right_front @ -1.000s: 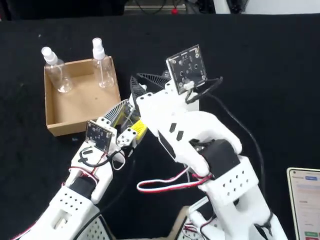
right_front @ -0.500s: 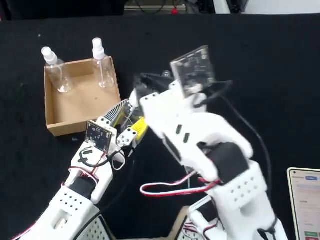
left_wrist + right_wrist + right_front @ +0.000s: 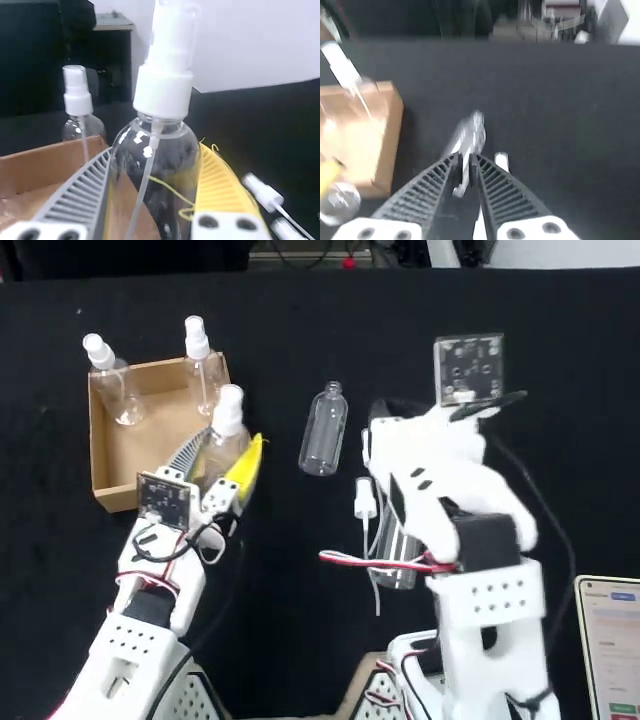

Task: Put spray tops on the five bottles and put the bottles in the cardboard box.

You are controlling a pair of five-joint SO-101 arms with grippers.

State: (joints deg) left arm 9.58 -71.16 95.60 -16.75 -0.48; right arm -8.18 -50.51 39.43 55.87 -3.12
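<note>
My left gripper is shut on a clear bottle with a white spray top, held upright over the right edge of the cardboard box. Two capped bottles stand at the back of the box. A topless bottle lies on the black table. A loose spray top lies near it. My right gripper hangs shut and empty just short of that lying bottle. Another bottle lies partly under the right arm.
A phone rests at the table's front right corner. Another loose spray top lies on the table near the first. The black tabletop stretches bare to the right and back.
The right arm has pulled away from the left gripper and swung right, uncovering the capped bottle. The left arm has carried that bottle left, to the box's edge.
</note>
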